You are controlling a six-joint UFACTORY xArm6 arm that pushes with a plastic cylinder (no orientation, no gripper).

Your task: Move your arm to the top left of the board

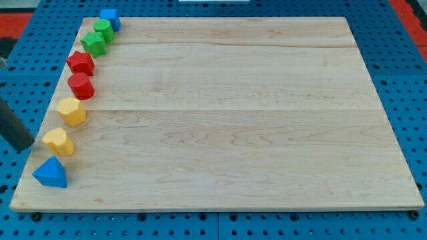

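Resting off the board's [227, 113] left edge, your tip [25, 148] sits beside the lower yellow block [58, 141], far below the top-left blue block [110, 18]; no pincer fitted.

No readable text or markings.

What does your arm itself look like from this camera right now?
Only a short length of my rod shows at the view's left edge: a plain, straight, dark grey-black cylinder with no visible cables or markings. My tip ends blunt, just left of the lower yellow block.
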